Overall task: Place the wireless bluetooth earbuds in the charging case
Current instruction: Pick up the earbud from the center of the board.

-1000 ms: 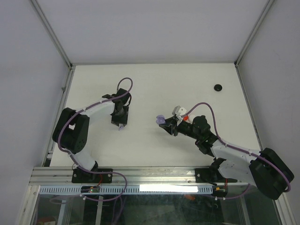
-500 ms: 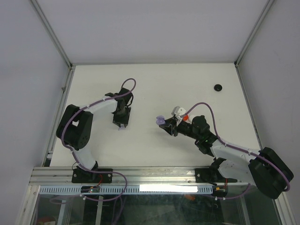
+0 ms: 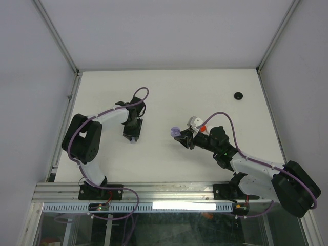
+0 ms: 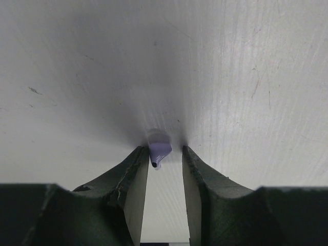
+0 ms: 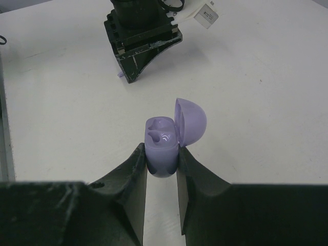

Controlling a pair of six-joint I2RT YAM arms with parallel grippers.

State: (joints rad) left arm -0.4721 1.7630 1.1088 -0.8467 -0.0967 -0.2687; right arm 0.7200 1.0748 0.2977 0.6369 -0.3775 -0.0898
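I've got my right gripper [image 5: 162, 151] clamping the open charging case [image 5: 163, 143]. Well left of it, left gripper [image 4: 164, 150] straddles lavender earbud [image 4: 158, 147], unpinched; insertion not yet done.

Lab cell: white-walled table [image 3: 169, 92]

The white table [image 3: 169, 92] carries a black puck-like thing far right and a lavender earbud [image 4: 159, 150] left of centre.

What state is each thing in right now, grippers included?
left gripper: open, straddling lavender earbud
right gripper: shut on case
case: lid open
lavender earbud: lying on table, outside case
black puck-like thing: loose on table, far from both grippers
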